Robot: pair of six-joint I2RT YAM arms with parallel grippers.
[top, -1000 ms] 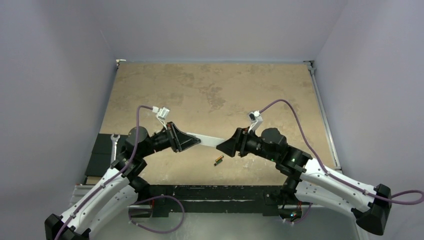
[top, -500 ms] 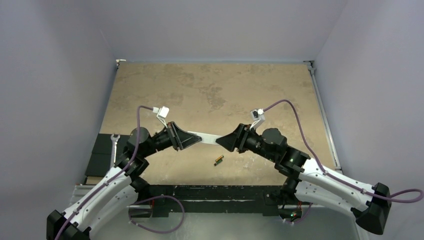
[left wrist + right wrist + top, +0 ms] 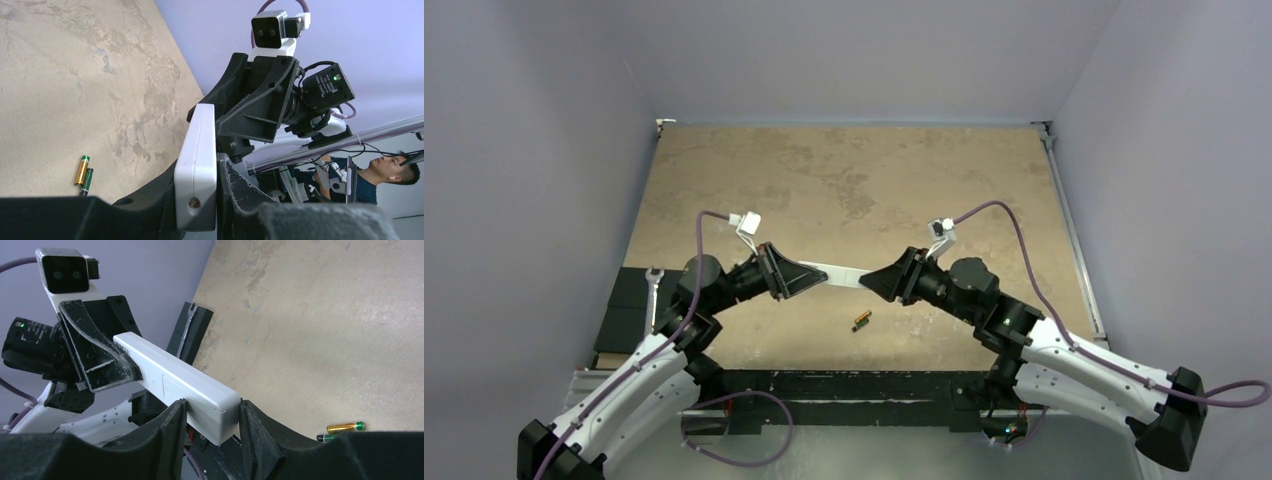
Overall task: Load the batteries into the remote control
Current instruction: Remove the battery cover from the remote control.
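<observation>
The white remote control (image 3: 842,276) hangs above the table between both grippers, plain back showing. My left gripper (image 3: 817,279) is shut on one end of it; in the left wrist view the remote (image 3: 199,150) is pinched between my black fingers (image 3: 240,190). My right gripper (image 3: 867,284) is closing on the other end; in the right wrist view the remote (image 3: 175,377) fills the gap between the fingers (image 3: 172,432). Two batteries (image 3: 861,321), gold and dark green, lie side by side on the table below. They also show in the left wrist view (image 3: 83,174) and the right wrist view (image 3: 342,430).
Black blocks with a white wrench-shaped piece (image 3: 646,290) sit at the table's left edge, also in the right wrist view (image 3: 191,327). Purple walls enclose the tan table (image 3: 854,170). A person (image 3: 382,170) sits beyond the table frame.
My right gripper has closed further around the remote's free end. The left gripper with the remote has not risen. The batteries have not moved.
</observation>
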